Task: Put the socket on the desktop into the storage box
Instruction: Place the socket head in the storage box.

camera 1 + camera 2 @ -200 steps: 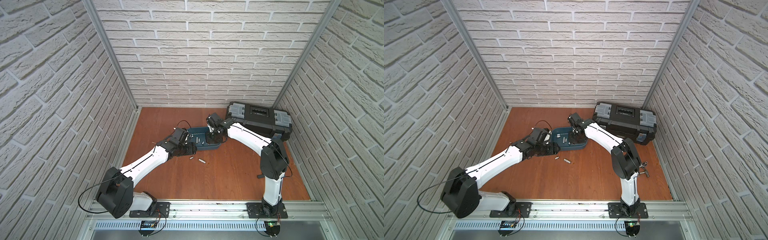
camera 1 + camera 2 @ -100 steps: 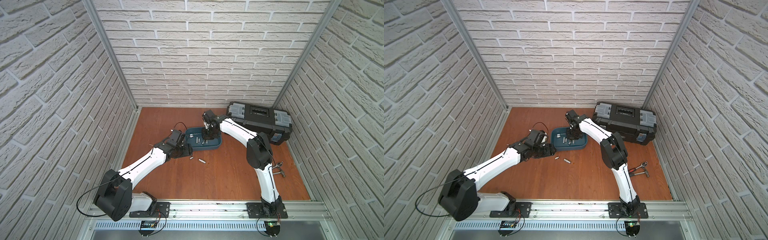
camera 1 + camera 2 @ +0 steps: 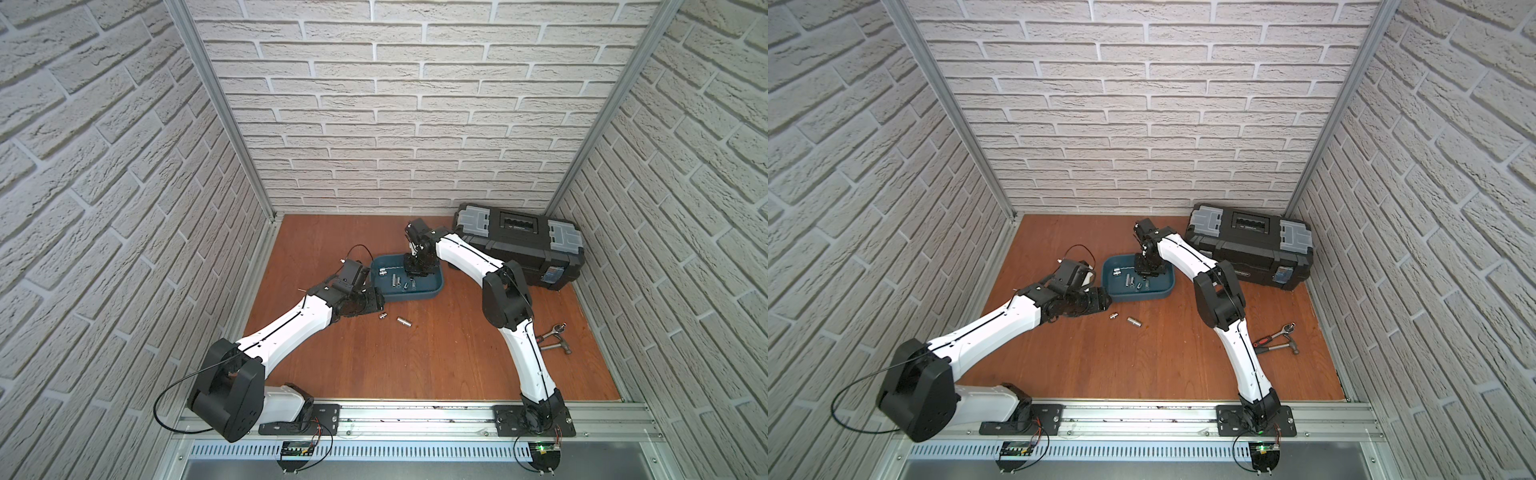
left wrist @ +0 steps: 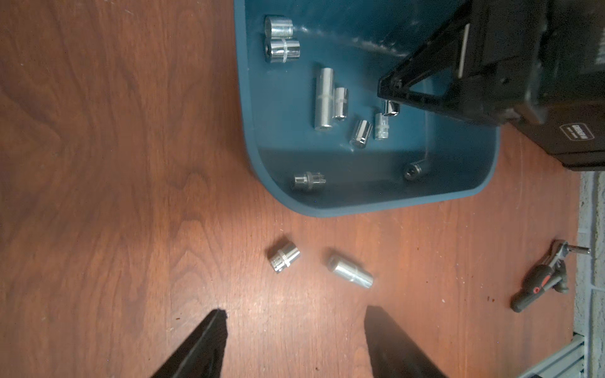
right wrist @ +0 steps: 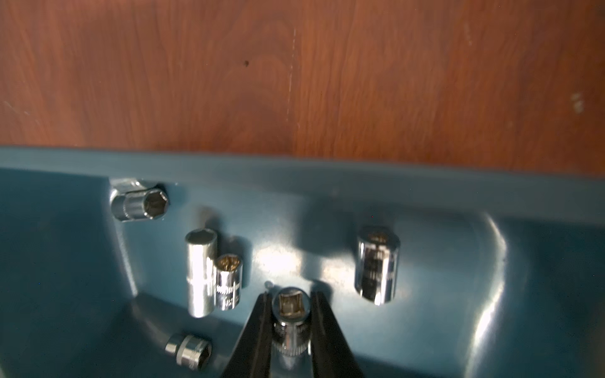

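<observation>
- Over the last second the right arm has been swung round, its elbow drawn in over the desktop (image 3: 415, 365); the right gripper (image 5: 290, 296) has been carried further in over the box (image 3: 415, 296).
- That gripper is clamped tight on the held socket (image 5: 290, 307), which is pinched across its sides with the square-drive end pointing toward the wrist; the grip has not been loosened in that time.
- The held socket is now placed inside the box walls, close to the stored sockets (image 5: 199, 271); whether the floor is touched cannot be told.
- The carry is therefore judged finished for this piece; only the release is judged to be left.
- The left gripper (image 4: 294, 312) has hardly been moved; its jaws are held well apart and nothing is held between them.
- A short socket (image 4: 284, 258) and a long socket (image 4: 351, 271) are seen lying on the desktop, just ahead of the left gripper and near the box's outer wall; these are judged to be still owed to the box, so the task is not yet complete.
</observation>
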Action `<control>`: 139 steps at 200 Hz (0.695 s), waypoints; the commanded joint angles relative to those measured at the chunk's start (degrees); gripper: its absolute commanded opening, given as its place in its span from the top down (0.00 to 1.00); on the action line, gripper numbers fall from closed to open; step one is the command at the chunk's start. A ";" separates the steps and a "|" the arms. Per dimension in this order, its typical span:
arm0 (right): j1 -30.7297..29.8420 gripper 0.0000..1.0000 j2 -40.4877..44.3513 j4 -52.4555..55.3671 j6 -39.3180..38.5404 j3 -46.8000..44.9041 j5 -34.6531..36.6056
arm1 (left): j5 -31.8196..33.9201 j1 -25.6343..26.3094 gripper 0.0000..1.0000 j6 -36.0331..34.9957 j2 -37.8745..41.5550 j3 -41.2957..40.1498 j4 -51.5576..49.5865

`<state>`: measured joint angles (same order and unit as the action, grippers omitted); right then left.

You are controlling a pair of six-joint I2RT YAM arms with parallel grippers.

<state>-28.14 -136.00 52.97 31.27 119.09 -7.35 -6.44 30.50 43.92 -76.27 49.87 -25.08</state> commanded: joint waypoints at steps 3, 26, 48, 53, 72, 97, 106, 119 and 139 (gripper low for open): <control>0.45 0.79 -0.75 0.64 0.20 1.93 0.48 | 0.11 -0.31 0.29 0.75 -0.32 -1.31 1.22; 0.72 0.77 -1.51 0.80 0.44 2.53 0.50 | 0.02 -0.35 0.28 1.04 -0.09 -2.01 1.28; 0.81 0.77 -1.87 0.86 0.46 3.07 0.49 | -0.24 -0.27 0.28 1.24 0.03 -2.49 1.34; 0.81 0.77 -1.89 0.83 0.46 3.16 0.50 | -0.31 -0.27 0.28 1.24 0.01 -2.66 1.34; 0.81 0.76 -2.40 1.23 0.45 3.83 0.54 | -0.41 -0.23 0.29 1.36 0.00 -2.89 1.37; 0.81 0.70 -2.71 1.57 0.55 4.13 0.79 | -0.39 -0.09 0.29 1.55 0.07 -3.19 1.60; 0.79 0.67 -2.53 1.60 0.55 4.15 0.84 | -0.42 -0.01 0.29 1.59 0.08 -3.26 1.57; 0.81 0.65 -2.26 1.83 0.51 4.14 0.98 | -0.42 0.11 0.28 1.55 0.07 -3.37 1.53; 0.81 0.65 -1.19 2.26 0.06 3.83 1.53 | -0.56 0.26 0.28 1.59 0.08 -3.68 1.66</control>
<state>-27.57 -138.72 53.89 31.29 121.64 -7.09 -6.70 30.52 45.15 -76.27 47.31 -24.82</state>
